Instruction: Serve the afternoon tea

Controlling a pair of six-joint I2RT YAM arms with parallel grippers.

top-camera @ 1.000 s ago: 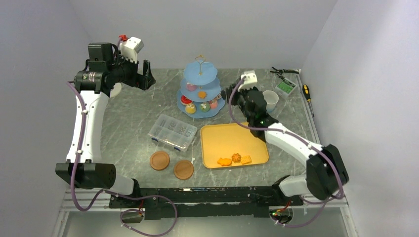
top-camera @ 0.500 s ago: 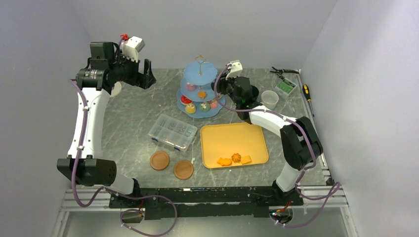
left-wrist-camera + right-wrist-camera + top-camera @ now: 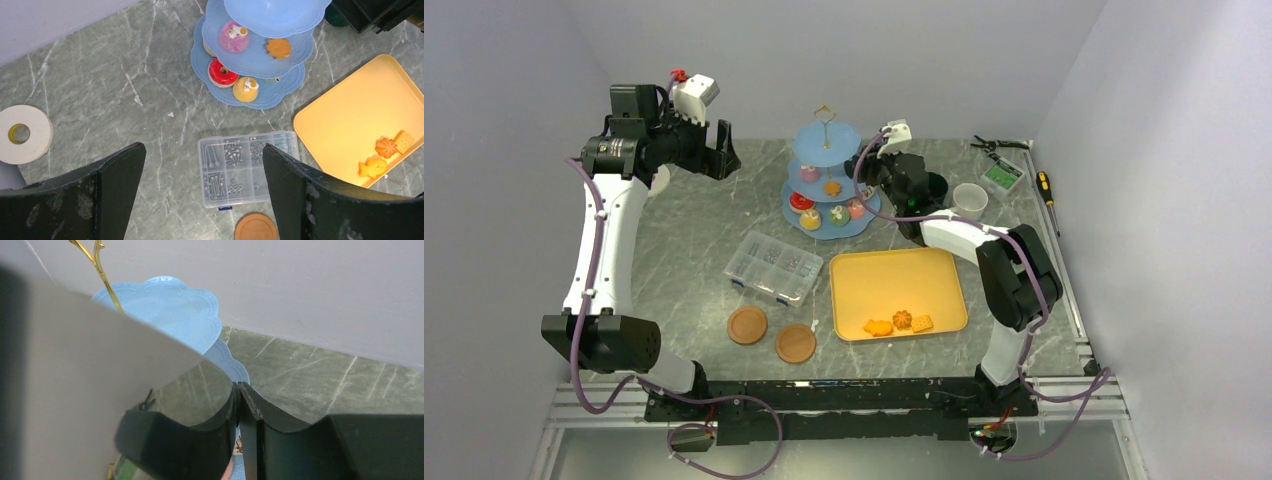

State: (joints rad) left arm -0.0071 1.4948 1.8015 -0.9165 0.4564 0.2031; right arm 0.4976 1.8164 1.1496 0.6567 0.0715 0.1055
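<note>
Hovering over a marbled table (image 3: 694, 230) between pale walls (image 3: 844, 60), left jaws gape; right jaws' state unclear.

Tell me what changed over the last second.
The right gripper swung left, away from the white mug and over beside the tiered stand, its arm folding at the elbow. No grab or release shows. The left gripper stayed raised and open; the treats, tray and box did not move.
</note>
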